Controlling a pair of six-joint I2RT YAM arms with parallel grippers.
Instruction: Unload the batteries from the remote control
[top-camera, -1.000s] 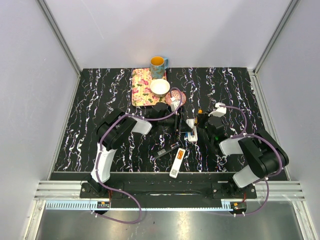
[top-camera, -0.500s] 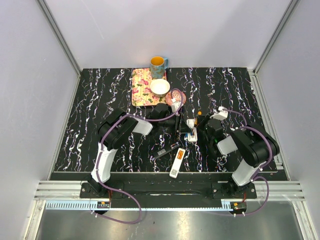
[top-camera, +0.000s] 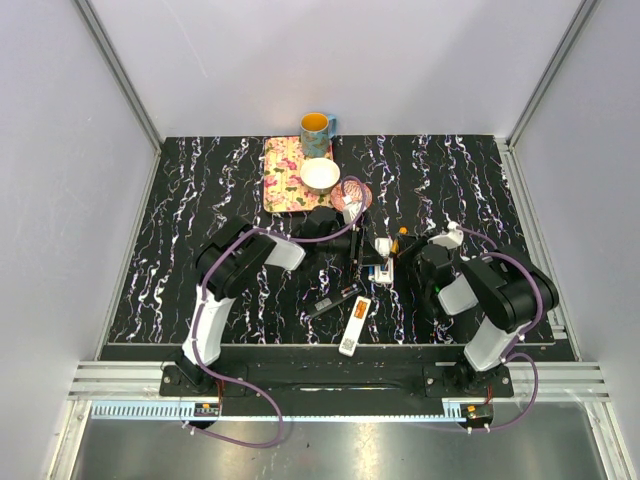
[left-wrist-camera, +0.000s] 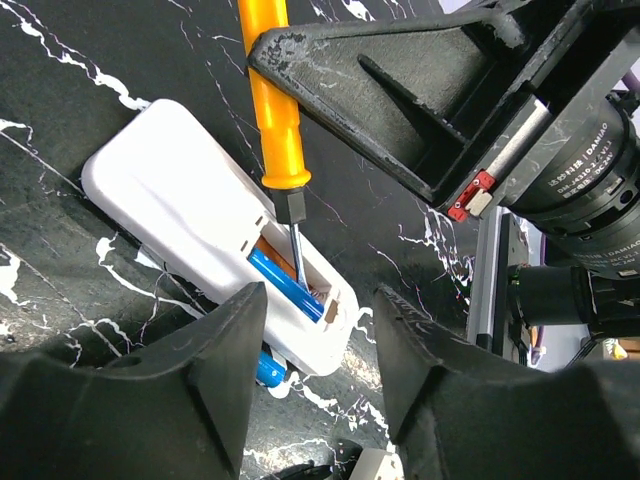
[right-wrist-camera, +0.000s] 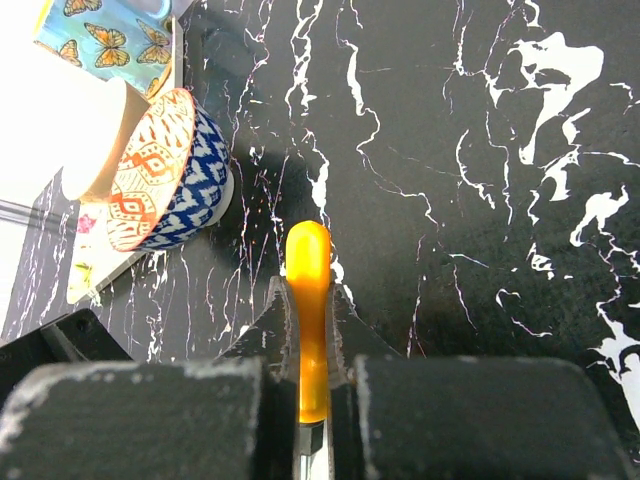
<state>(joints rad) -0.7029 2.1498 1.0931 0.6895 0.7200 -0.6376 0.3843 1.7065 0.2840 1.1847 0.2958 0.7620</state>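
The white remote control lies on the black marbled table with its battery bay open. One blue battery sits in the bay beside an orange one under the screwdriver blade. Another blue battery lies on the table against the remote's side. My left gripper is open, and its fingers straddle the remote's open end. My right gripper is shut on the orange screwdriver handle, whose tip pokes into the bay. From above, the remote lies between both grippers.
A second white remote and a black remote lie near the front edge. A patterned bowl sits beside a floral mat, with a butterfly mug behind them. Grey walls enclose the table.
The right arm has folded in and its wrist has turned a little, still gripping the screwdriver. The left arm has hardly moved.
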